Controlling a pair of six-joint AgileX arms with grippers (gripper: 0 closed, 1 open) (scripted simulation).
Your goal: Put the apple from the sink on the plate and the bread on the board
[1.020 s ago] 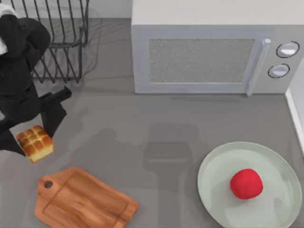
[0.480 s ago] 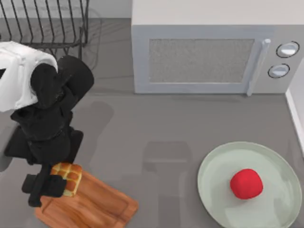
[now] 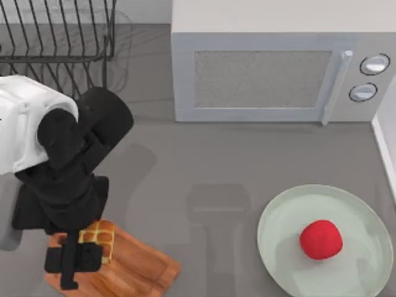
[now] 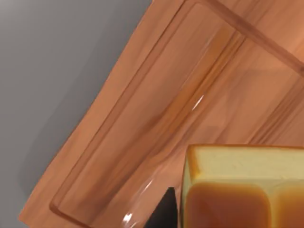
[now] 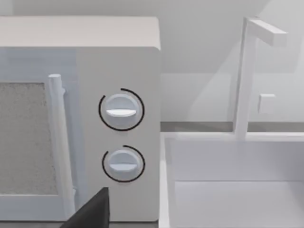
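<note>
With the apple (image 3: 320,239) already on the plate (image 3: 279,218), the left gripper (image 3: 83,255) clamps the bread (image 3: 99,234) just over the board (image 3: 139,263) for release, while the left wrist view reveals the board's groove and the right wrist view the sink (image 5: 228,190).
</note>
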